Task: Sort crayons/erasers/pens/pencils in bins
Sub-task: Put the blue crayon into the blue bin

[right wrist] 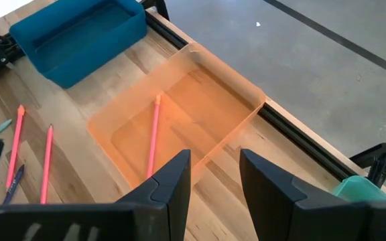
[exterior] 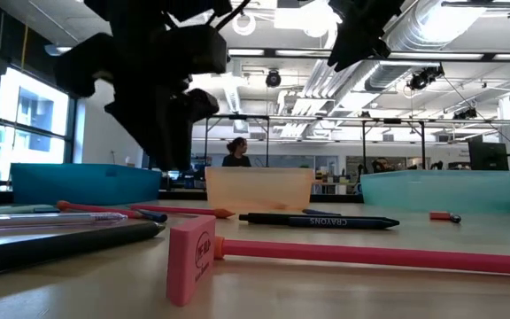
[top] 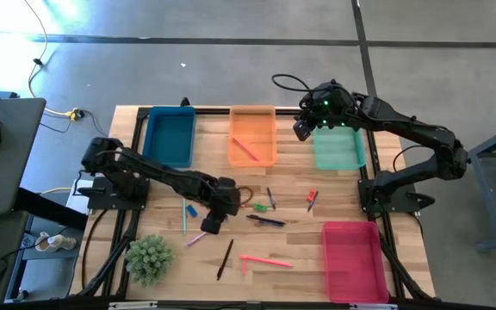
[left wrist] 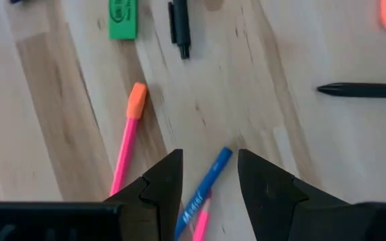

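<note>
Left pincer (left wrist: 210,175), jaws apart and empty, hangs low over the wooden counter (left wrist: 280,80), straddling a slim blue plastic crayon (left wrist: 205,191) directly beneath it. The crayon's long axis runs obliquely between the two fingers rather than across them, so a wrist turn is probably needed before closing; this arm is clearly the nearer. Farther off, the right pincer (right wrist: 213,175), likewise apart and empty, hovers beside the shallow translucent orange plastic bin (right wrist: 179,110), which holds one salmon-pink stick (right wrist: 154,134).

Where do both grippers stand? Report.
Left gripper jaws open over blue pen. Right gripper open, empty, beside orange bin. One pink stick binned. Nothing blocking.
</note>
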{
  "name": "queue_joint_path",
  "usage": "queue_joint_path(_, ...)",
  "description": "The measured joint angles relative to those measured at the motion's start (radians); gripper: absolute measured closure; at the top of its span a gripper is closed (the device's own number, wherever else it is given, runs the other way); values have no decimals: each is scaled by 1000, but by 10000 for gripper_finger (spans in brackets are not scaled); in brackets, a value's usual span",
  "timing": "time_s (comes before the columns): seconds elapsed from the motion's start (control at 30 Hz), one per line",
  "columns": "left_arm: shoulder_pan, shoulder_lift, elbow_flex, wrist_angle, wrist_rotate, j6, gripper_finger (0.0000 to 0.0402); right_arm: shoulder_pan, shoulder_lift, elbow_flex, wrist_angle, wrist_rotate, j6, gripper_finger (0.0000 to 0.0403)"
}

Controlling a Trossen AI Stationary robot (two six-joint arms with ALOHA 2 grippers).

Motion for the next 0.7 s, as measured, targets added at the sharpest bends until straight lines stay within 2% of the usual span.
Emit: queue_joint_path(0.7, -13, 136, 11, -74, -21, 67, 271, 0, 0, 0, -8, -2, 8, 282)
